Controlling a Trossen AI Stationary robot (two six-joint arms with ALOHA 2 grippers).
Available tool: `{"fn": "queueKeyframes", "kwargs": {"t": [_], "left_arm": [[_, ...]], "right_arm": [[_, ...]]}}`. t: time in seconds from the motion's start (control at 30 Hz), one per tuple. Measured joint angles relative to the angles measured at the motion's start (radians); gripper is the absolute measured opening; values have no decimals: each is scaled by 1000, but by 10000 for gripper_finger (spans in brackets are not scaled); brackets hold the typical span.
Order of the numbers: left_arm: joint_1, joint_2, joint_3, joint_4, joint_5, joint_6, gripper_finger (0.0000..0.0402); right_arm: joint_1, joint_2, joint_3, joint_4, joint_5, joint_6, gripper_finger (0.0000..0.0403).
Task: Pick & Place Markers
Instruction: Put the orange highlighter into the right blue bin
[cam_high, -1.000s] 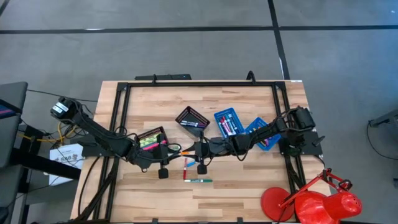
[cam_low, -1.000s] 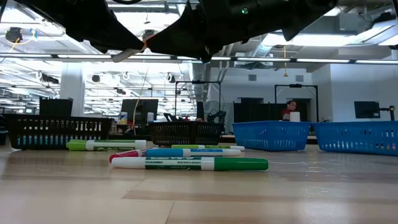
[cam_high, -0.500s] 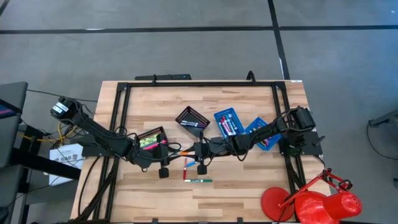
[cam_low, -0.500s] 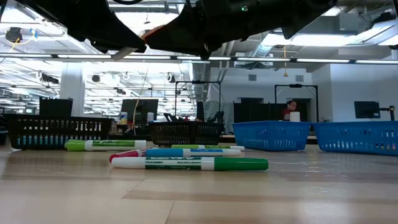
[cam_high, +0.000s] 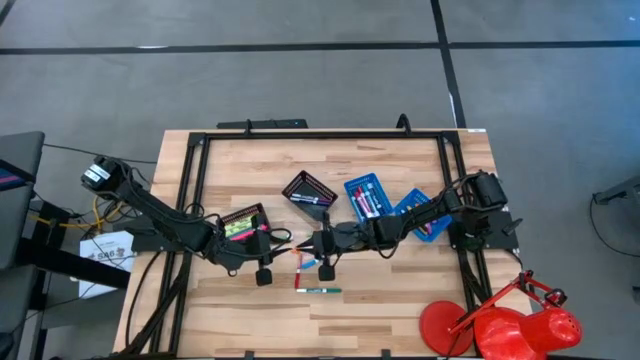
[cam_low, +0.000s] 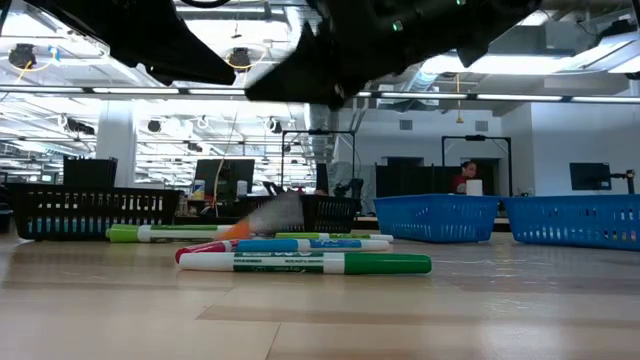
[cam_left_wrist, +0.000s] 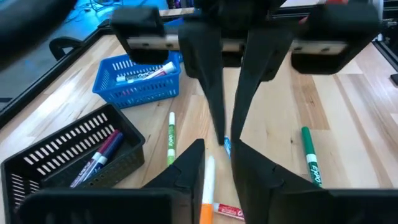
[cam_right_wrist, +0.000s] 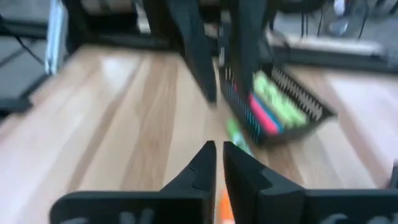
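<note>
We see an orange marker (cam_low: 262, 222) blurred in mid-air just above the table (cam_high: 400, 300), free of both grippers. Beneath it lie loose markers (cam_high: 312, 276) (green, blue, red) at mid-table. The left gripper (cam_high: 282, 240) hovers beside them, fingers slightly spread, facing the right gripper (cam_high: 302, 246), fingers pressed together. Behind stand black trays (cam_high: 308, 188) and blue trays (cam_high: 366, 195) holding more markers.
</note>
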Motion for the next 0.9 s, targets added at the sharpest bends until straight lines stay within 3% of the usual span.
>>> {"fn": "queueKeyframes", "kwargs": {"t": [0.23, 0.43, 0.67, 0.9], "left_arm": [[0, 0, 0, 0, 20, -6, 53], [0, 0, 0, 1, 21, -6, 58], [0, 0, 0, 3, 21, -6, 61], [0, 0, 0, 4, 21, -6, 62]], "right_arm": [[-41, 4, 0, -221, -1, 74, 88], [-70, 4, 0, -243, -48, 144, 139], [-52, 4, 0, -253, -143, 146, 144], [-45, 82, 2, -242, -156, 134, 133]]}}
